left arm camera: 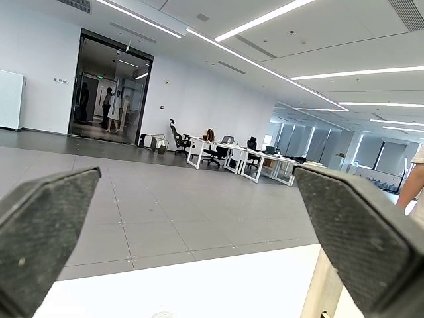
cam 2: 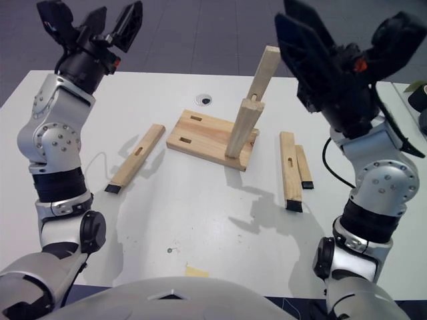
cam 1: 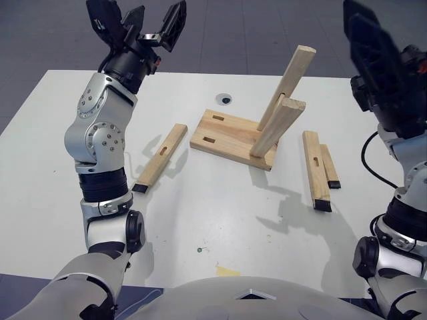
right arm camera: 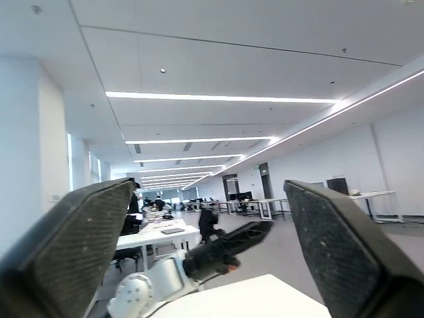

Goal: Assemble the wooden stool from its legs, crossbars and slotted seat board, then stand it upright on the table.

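Seat board (cam 1: 233, 139) flat on the white table (cam 1: 220, 220), rear leg (cam 1: 288, 83) and near leg (cam 1: 275, 130) standing tilted in its right end.
Left gripper (cam 1: 141, 17) and right gripper (cam 2: 350, 40) hang raised either side of the board, black fingers spread, empty. Left of the board lies a slotted pale-wood loose leg (cam 1: 160, 158), black-tipped. Right of the board, a slotted bar (cam 1: 315, 170) touches a thin bar (cam 1: 329, 165). A round hole (cam 1: 224, 99) sits behind the board.

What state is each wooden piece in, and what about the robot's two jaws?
Seat board: lying flat, two slots empty.
Back leg: standing in the board, tilted.
Front leg: standing in the board, tilted.
Left leg: loose, lying flat.
Right leg: loose, lying flat.
Short bar: loose, lying flat beside the right leg.
Left jaws: open, empty, raised.
Right jaws: open, empty, raised.
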`<state>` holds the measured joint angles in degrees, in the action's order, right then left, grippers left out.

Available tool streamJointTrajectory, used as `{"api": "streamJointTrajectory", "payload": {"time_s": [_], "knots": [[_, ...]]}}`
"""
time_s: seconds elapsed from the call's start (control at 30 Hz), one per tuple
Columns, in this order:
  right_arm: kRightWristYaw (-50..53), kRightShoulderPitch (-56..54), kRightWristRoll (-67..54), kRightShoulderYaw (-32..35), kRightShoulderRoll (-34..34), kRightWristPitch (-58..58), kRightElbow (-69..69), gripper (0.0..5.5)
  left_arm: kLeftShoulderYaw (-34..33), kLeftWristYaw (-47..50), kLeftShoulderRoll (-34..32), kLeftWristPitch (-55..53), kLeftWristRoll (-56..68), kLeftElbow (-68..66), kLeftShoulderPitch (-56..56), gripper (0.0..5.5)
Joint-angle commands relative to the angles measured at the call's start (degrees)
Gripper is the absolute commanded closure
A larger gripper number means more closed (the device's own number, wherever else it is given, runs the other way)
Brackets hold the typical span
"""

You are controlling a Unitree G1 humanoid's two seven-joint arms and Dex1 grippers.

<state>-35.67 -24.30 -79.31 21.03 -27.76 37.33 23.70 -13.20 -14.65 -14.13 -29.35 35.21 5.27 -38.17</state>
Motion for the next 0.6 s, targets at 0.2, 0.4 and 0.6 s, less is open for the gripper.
{"api": "streamJointTrajectory", "payload": {"time_s": [0.2,0.4,0.6], "knots": [[14.48,9.76,6.35,-13.04,5.90,4.37,0.28,0.13,-0.09,0.04,-0.13,-0.30,-0.31,-0.31,-0.13,0.10],[21.48,9.06,22.42,-13.59,6.29,-1.99,-7.15,0.13,-0.01,0.55,0.09,-0.09,-0.62,-0.37,0.04,0.10],[16.02,3.22,30.53,-10.70,6.18,-12.43,-8.93,0.13,0.36,0.59,0.60,-0.03,-0.56,-0.13,0.57,0.10]]}}
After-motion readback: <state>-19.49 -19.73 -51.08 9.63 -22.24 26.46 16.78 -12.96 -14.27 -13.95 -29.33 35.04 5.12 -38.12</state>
